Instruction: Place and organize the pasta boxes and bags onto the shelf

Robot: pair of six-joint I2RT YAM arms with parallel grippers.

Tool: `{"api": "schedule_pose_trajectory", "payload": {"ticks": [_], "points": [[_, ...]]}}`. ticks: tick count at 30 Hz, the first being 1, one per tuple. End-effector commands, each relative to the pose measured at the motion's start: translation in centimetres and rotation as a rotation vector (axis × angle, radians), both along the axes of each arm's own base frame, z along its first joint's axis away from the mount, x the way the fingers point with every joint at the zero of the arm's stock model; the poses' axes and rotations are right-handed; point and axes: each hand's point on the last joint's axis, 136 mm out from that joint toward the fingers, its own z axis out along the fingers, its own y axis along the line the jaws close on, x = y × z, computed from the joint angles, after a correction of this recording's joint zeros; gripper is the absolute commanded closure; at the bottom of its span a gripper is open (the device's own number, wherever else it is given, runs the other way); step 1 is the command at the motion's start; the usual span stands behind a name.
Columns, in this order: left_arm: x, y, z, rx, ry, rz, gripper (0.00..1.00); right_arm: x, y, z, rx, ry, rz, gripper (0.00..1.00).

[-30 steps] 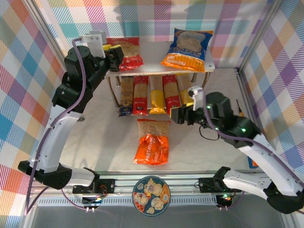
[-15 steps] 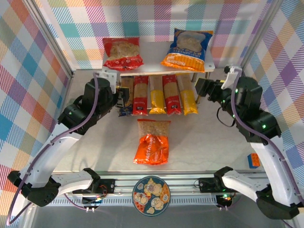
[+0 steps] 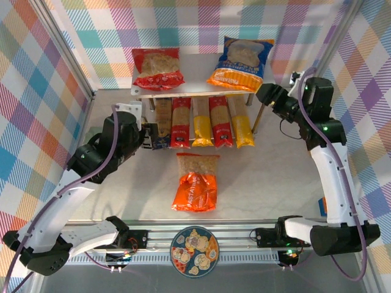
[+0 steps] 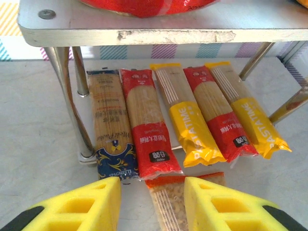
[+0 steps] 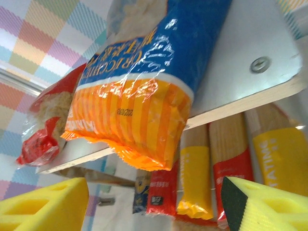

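Bending low beside the shelf (image 3: pixel 195 72), the left arm (image 3: pixel 91 165) is levelled at the tan-brown pack (image 3: pixel 162 122), its jaws held apart and empty. The right arm (image 3: pixel 324 140) is raised at the shelf's other end, jaws spread wide, nothing clamped. Five pasta boxes (image 3: pixel 202 124) are laid side by side beneath the board, long axes running away from the bases. The red bag (image 3: pixel 157 68) and blue bag (image 3: pixel 242 64) are set on top; the orange bag (image 3: pixel 195 183) is left on the worktop (image 3: pixel 275 183), aligned likewise. The board's chipped front edge (image 4: pixel 173 36) is revealed by the left wrist view, and the blue bag's overhang and a corner screw (image 5: pixel 261 64) by the right.
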Motion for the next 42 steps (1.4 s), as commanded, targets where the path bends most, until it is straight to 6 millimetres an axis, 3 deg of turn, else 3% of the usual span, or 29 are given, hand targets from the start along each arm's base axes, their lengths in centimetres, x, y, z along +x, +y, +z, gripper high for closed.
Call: {"api": "schedule_pose_trajectory", "payload": {"ticks": [1, 16, 26, 31, 42], "points": [[-0.3, 0.7, -0.6, 0.016, 0.009, 0.03, 0.6, -0.3, 1.3, 2.1, 0.081, -0.051, 0.074, 0.27], [-0.6, 1.7, -0.3, 0.029, -0.019, 0.059, 0.59, 2.3, 1.5, 0.5, 0.107, 0.001, 0.074, 0.4], [-0.7, 2.4, -0.4, 0.044, -0.03, 0.081, 0.58, 3.7, 1.2, 0.1, 0.106, 0.01, 0.059, 0.76], [-0.8, 2.7, -0.5, 0.053, -0.033, 0.09, 0.58, 3.9, 0.6, -0.4, 0.1, 0.019, 0.041, 1.0], [-0.7, 2.7, -0.6, 0.059, -0.033, 0.093, 0.57, 3.5, -4.5, -0.2, 0.093, 0.014, -0.083, 1.0]]}}
